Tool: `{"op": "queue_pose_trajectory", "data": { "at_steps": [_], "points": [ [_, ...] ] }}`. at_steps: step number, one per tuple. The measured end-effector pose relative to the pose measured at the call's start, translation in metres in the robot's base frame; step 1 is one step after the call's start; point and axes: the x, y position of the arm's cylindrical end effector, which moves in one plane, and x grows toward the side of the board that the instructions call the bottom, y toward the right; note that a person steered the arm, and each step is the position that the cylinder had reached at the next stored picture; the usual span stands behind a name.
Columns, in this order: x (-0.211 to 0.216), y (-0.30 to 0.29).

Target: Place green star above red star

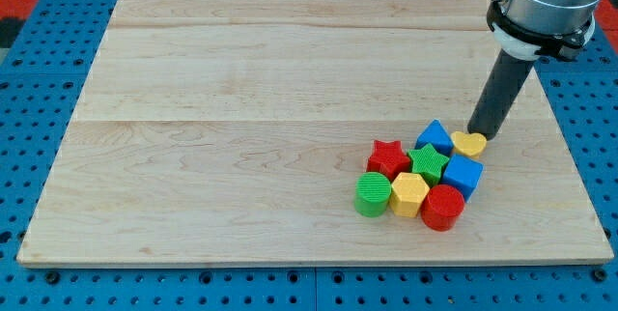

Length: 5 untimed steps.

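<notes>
- rod slanting down from the silver cuff at the view's top right, lower end leaning toward the view's left
- my tip (478,134) on the wooden board (241,108), touching or just short of the top edge of the yellow heart (469,144); cannot tell which
- no gripper on this arm, so nothing grasped, only the bare rod end down among the blocks
- 8 blocks packed in 1 cluster at the board's lower right, most of them touching
- 2 stars: green star (428,162) in the middle of the cluster, red star (388,158) touching it on the view's left, both at about the same height in the view
- 2 blue: blue block (435,137) above the green star, blue cube (463,175) to its right
- 2 yellow: the heart, and yellow hexagon (409,194) below the green star
- 2 cylinders: green cylinder (373,195) at lower left, red cylinder (443,207) at lower right
</notes>
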Motion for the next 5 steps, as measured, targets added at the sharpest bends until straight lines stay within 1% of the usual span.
{"op": "queue_pose_trajectory", "data": {
  "at_steps": [2,4,5],
  "points": [
    [0.027,0.028],
    [0.029,0.028],
    [0.049,0.035]
  ]
}}
